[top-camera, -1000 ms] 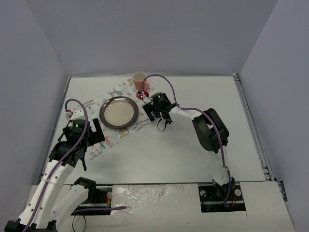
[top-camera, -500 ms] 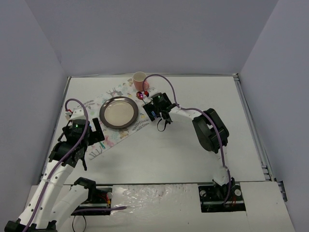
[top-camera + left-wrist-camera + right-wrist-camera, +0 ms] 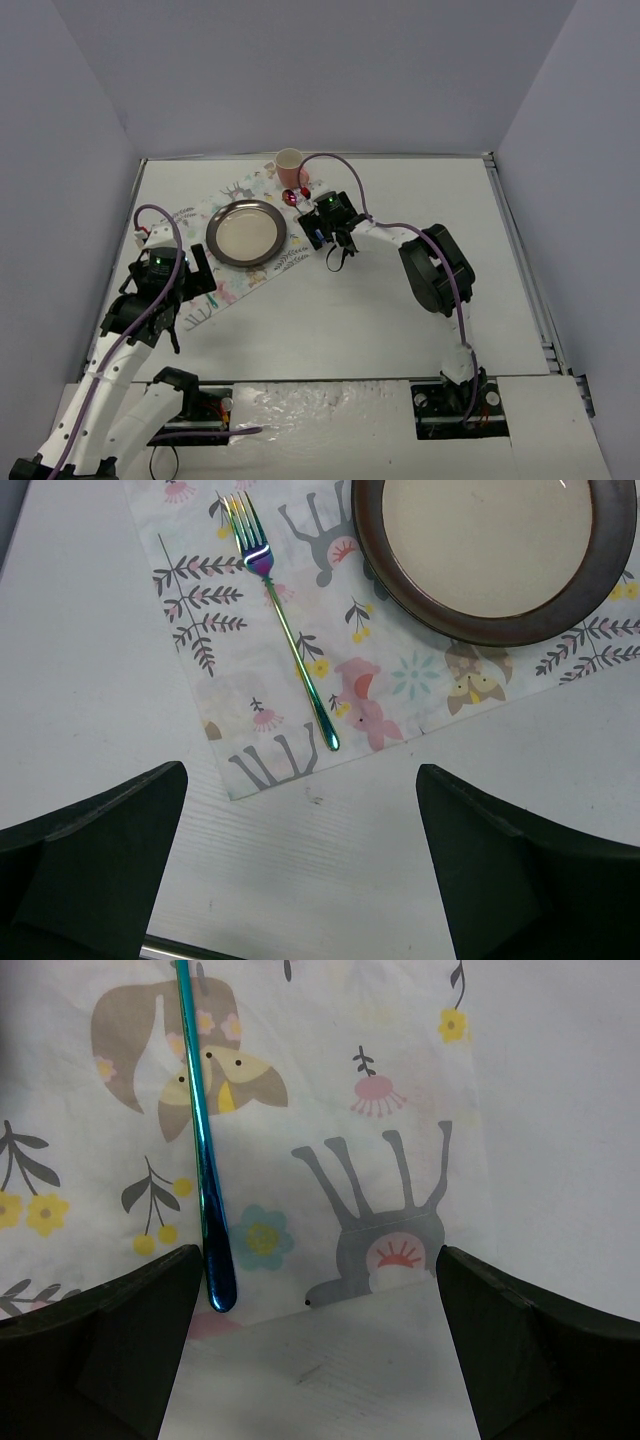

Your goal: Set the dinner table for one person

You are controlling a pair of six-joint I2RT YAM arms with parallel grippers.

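The white dinner table [image 3: 400, 310] carries a printed placemat [image 3: 235, 190] with a dark-rimmed plate [image 3: 246, 232] on it. A pink cup [image 3: 290, 160] stands at the mat's far corner. An iridescent fork [image 3: 285, 610] lies on the mat left of the plate [image 3: 490, 560]. A blue iridescent utensil handle [image 3: 200, 1160] lies on the mat right of the plate; its reddish end [image 3: 293, 196] shows near the cup. My left gripper [image 3: 300, 775] is open and empty above the mat's near edge. My right gripper [image 3: 318, 1255] is open and empty, the handle's tip beside its left finger [image 3: 100, 1360].
Grey walls enclose the table at the back and on both sides. The right arm's elbow [image 3: 435, 265] is over the table's right part. The left arm [image 3: 150, 300] is over the near left part.
The right gripper has shifted very slightly toward the far side. Nothing else has visibly moved.
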